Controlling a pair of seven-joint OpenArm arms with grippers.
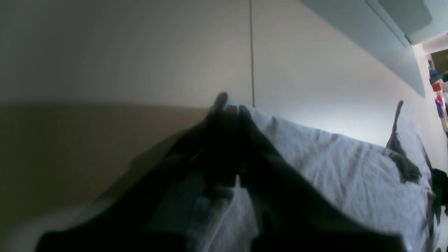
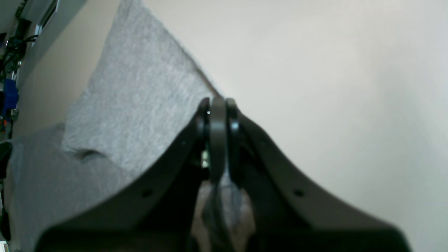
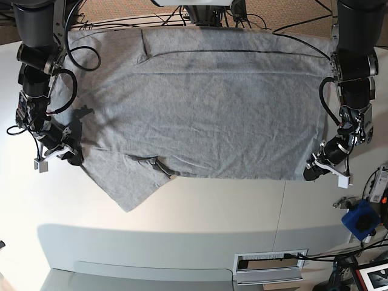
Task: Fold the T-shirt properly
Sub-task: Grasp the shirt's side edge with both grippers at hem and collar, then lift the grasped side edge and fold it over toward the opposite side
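The heather-grey T-shirt [image 3: 206, 103] lies spread flat on the white table, plain side up. One sleeve [image 3: 124, 185] sticks out toward the near edge, with a dark fold [image 3: 159, 165] beside it. My right gripper [image 3: 77, 160] is at the shirt's left edge in the base view. In the right wrist view the right gripper [image 2: 217, 105] is shut on grey T-shirt [image 2: 133, 105] cloth. My left gripper [image 3: 310, 172] is at the shirt's near right corner. In the left wrist view the left gripper [image 1: 231, 106] is shut on the T-shirt [image 1: 332, 164] edge.
The white table [image 3: 200, 218] has a seam [image 3: 282, 200] running to its near edge and a slot [image 3: 270, 262] in the front. Cables [image 3: 200, 15] run along the far edge. A blue object [image 3: 359, 219] sits off the right side.
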